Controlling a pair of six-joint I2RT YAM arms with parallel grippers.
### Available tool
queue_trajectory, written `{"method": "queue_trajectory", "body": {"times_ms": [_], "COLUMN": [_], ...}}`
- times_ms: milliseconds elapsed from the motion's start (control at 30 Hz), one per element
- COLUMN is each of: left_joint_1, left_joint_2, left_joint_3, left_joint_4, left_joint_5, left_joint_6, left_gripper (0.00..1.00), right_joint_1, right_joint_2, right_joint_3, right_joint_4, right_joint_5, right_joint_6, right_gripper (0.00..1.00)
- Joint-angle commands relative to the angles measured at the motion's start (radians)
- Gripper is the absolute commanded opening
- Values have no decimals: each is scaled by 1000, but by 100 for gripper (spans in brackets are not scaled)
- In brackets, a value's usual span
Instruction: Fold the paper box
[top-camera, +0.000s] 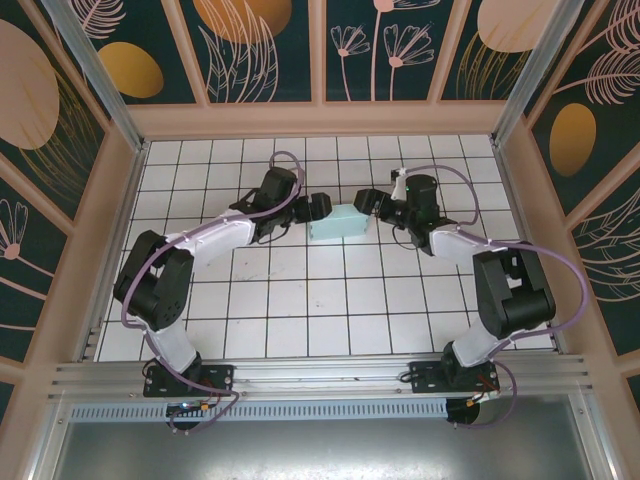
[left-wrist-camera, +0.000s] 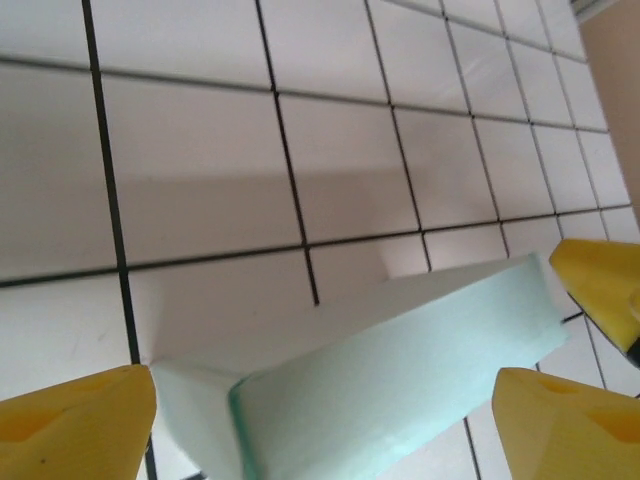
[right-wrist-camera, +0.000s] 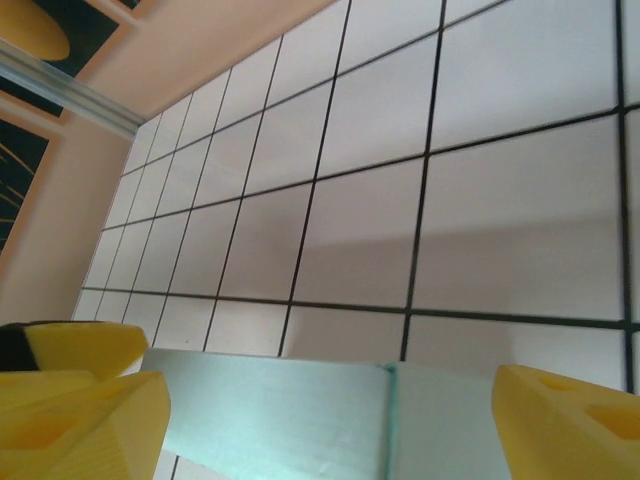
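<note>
Fingertips (left-wrist-camera: 75, 425): yellow, at the lower corners of the left wrist view; they belong to the left gripper (left-wrist-camera: 320, 430).
Left gripper state: jaws spread wide, the paper box (left-wrist-camera: 400, 380) between them; contact cannot be determined.
Right gripper (right-wrist-camera: 330, 420) state: jaws apart, straddling the box wall; clamped on nothing visible.
Box location: resting on the tiled table (top-camera: 300, 300), toward the far half, directly between the two grippers.
Long axis: runs left–right, roughly along the line joining the grippers.
Bearing: left gripper at the left end, right gripper at the right end.
Nearer arm: neither — both equally close.
Next move (judgement): each closure depends on staying square to that axis.
</note>
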Motion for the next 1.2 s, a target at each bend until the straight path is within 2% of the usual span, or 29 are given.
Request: {"method": "queue_trajectory", "body": {"times_ms": [0,33,267,367,433,667,800,967,1167], "left_joint_1": [9,18,135,189,219,321,340,344,347], "left_joint_2": [-38,-48,-129,-148,-156,-173,-180,-179,-173], "left_joint_3": [28,20,-77,-122,-148,-248,-281,-305,-307], "left_joint_4": [-31,-27,-6,-2,5,80,77,83,83], "left_joint_5": [-75,-90,-64,-39,-20,99,101,98,105], "left_joint_6": [28,40,107,113,112,61,66,72,81], "left_gripper": [95,99,99,99,99,99,99,99,99], "right_joint_1": [-22,-20,25,57,78,184,233,251,251], "right_joint_2": [-49,-55,-58,-11,46,323,470,564,606], "right_joint_3": [41,54,183,275,366,741,946,1054,1120], "right_joint_4": [-50,-69,-325,-471,-582,-930,-1100,-1170,-1249], "right_joint_5": [-39,-47,-168,-233,-257,-200,-170,-142,-122], "right_joint_6": [-179,-265,-917,-1139,-1230,-1421,-1480,-1506,-1545], "right_gripper": [84,84,87,89,89,90,89,85,69]}}
